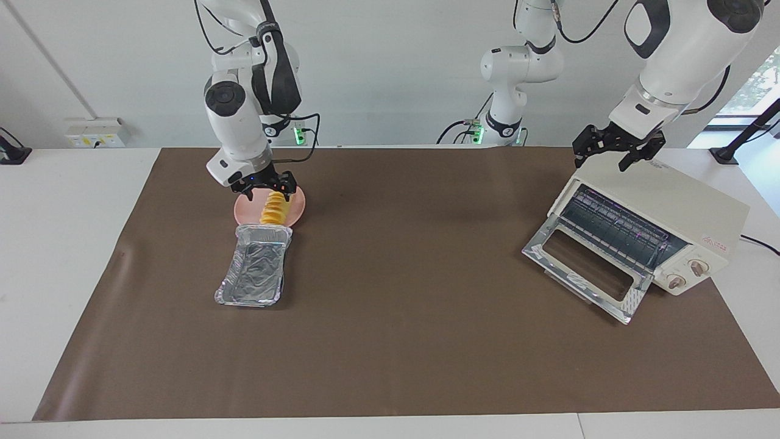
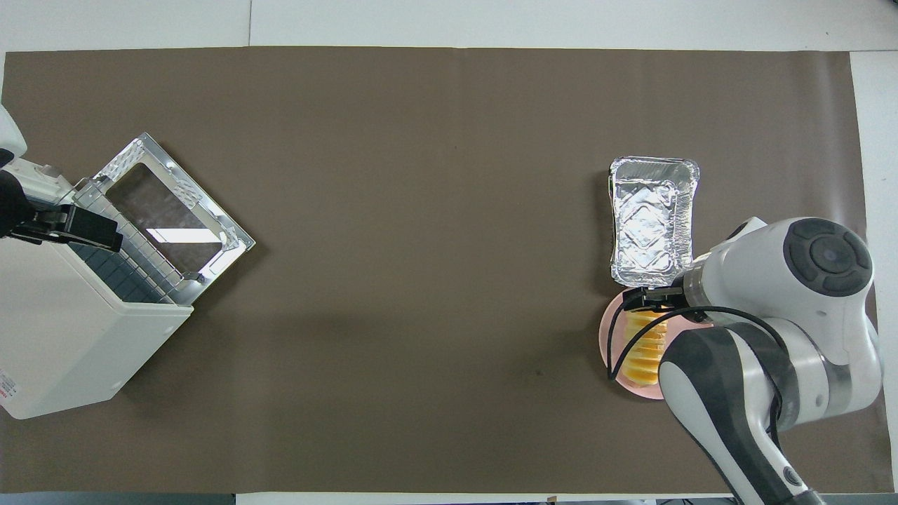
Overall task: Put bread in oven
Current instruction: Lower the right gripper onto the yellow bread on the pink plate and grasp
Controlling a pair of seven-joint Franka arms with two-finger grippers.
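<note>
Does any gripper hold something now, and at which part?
Nothing is held. The right gripper is open just over the bread on the plate; the left gripper waits open over the oven.

Ridged golden-yellow bread point(image 1: 275, 209); pink plate point(image 1: 298, 207); crinkled silver foil tray point(image 1: 254, 272); cream-white oven point(image 1: 670, 207); brown mat point(image 1: 402, 317)

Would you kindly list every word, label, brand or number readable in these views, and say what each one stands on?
Nothing can be read for certain.
Red mark on the oven, on its front above the knobs: too small to read.
Small red print at the oven's corner in the overhead view: too small to read.
</note>
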